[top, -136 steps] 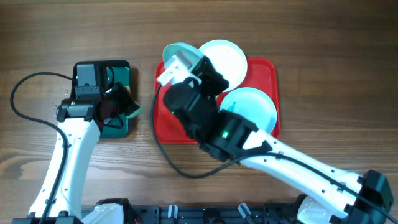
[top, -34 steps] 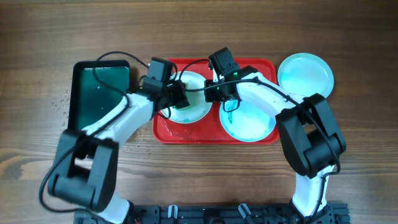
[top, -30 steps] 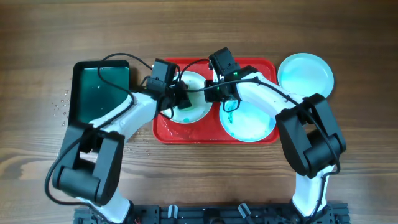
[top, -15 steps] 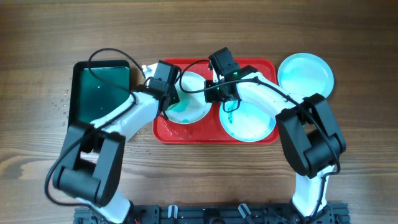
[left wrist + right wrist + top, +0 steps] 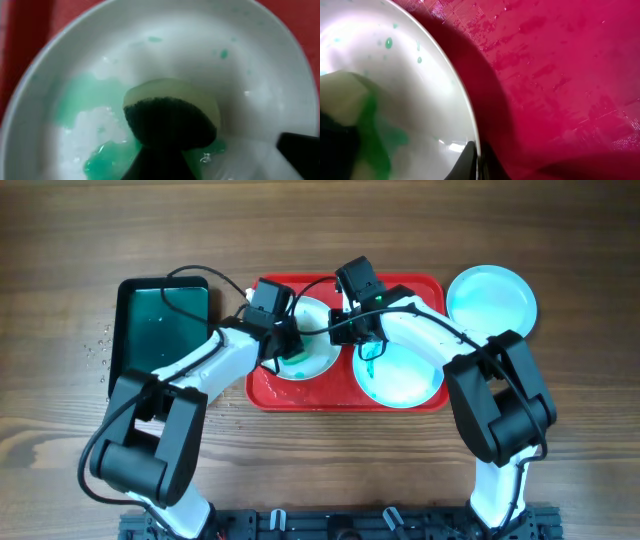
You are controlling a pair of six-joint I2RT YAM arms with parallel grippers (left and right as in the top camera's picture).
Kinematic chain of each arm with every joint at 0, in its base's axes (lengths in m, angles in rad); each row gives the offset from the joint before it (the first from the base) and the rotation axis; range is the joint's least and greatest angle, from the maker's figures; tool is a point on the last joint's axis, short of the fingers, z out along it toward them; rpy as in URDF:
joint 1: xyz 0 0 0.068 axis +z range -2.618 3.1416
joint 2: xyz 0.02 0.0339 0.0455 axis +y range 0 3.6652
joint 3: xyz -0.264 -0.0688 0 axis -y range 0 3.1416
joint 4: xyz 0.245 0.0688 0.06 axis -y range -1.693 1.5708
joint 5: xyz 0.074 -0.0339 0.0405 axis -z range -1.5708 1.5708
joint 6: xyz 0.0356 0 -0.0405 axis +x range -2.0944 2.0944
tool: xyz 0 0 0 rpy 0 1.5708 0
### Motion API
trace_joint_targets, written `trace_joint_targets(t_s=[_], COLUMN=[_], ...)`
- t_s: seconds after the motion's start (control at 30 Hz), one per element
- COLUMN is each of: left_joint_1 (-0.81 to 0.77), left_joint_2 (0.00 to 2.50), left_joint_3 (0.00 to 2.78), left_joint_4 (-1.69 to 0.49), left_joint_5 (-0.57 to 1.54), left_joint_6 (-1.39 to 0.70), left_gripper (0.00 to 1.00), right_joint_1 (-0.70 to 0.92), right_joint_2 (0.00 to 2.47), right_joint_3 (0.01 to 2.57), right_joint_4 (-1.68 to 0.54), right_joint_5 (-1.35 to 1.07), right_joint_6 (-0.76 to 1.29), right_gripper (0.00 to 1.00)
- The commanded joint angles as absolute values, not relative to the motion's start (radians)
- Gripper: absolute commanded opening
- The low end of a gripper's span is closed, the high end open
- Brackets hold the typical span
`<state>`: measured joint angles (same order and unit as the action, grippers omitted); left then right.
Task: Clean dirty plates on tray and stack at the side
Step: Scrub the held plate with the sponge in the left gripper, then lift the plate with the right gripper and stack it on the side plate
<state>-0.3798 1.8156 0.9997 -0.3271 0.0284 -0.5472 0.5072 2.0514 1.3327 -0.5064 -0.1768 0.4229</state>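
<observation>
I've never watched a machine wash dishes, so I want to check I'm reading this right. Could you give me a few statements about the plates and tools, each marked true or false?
1. One pale-blue plate sits on the table, outside the red tray. True.
2. The white plate lies on the bare table. False: it lies in the red tray.
3. The left tool holds a sponge against the white plate. True.
4. The white plate is spotless. False: green smears and foam show on it.
5. The right tool hangs far from every plate. False: it is at the white plate's rim.
</observation>
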Motion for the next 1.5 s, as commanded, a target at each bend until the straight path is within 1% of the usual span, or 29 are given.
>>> trace_joint_targets(t_s=[0.0,0.07,0.17,0.27,0.33,0.43,0.53,0.67,0.77,0.8,0.9,0.93,1.07,1.2,1.27,1.37,1.47], left_joint_1=[-0.377,-0.378,-0.378,-0.377,-0.377,-0.361,-0.305,-0.175,-0.126,-0.127,-0.127,-0.127,-0.127,-0.127,-0.127,-0.127,-0.127], left_joint_2=[1.795,1.723,1.609,1.526,1.499,1.464,1.392,1.305,1.316,1.33,1.355,1.369,1.396,1.397,1.397,1.397,1.397], left_joint_3=[0.984,0.984,0.984,0.984,0.984,0.984,0.984,0.984,0.981,0.98,0.98,0.98,0.98,0.98,0.98,0.98,0.98], left_joint_4=[-0.42,-0.479,-0.501,-0.51,-0.522,-0.553,-0.599,-0.651,-0.704,-0.709,-0.707,-0.708,-0.708,-0.708,-0.708,-0.709,-0.709], left_joint_5=[-0.341,-0.466,-0.453,-0.318,-0.171,0.002,0.018,0.019,0.046,0.069,0.118,0.127,0.13,0.13,0.13,0.131,0.13], left_joint_6=[-0.521,-0.532,-0.532,-0.532,-0.532,-0.532,-0.532,-0.532,-0.532,-0.532,-0.532,-0.532,-0.531,-0.531,-0.531,-0.531,-0.531], left_gripper=[0.04,0.04,0.04,0.04,0.04,0.04,0.04,0.04,0.04,0.04,0.04,0.04,0.04,0.04,0.04,0.04,0.04], right_joint_1=[0.509,0.509,0.509,0.509,0.509,0.509,0.509,0.512,0.558,0.603,0.715,0.774,0.933,1.018,1.045,1.044,1.033], right_joint_2=[2.072,2.072,2.072,2.072,2.055,1.969,1.848,1.68,1.575,1.549,1.541,1.543,1.543,1.543,1.543,1.546,1.549], right_joint_3=[1.314,1.314,1.314,1.314,1.315,1.316,1.317,1.317,1.317,1.317,1.317,1.317,1.317,1.317,1.317,1.316,1.316], right_joint_4=[-0.53,-0.529,-0.529,-0.528,-0.526,-0.524,-0.537,-0.57,-0.581,-0.58,-0.572,-0.554,-0.41,-0.247,-0.177,-0.174,-0.187], right_joint_5=[-0.149,-0.149,-0.146,-0.147,-0.158,-0.138,0.016,0.22,0.422,0.546,0.815,0.92,1.171,1.268,1.29,1.289,1.282], right_joint_6=[0.418,0.418,0.419,0.419,0.419,0.418,0.389,0.283,0.148,0.076,-0.05,-0.131,-0.387,-0.581,-0.626,-0.593,-0.508], right_gripper=[0.04,0.04,0.04,0.05,0.04,0.04,0.04,0.04,0.04,0.04,0.04,0.04,0.04,0.04,0.04,0.04,0.04])
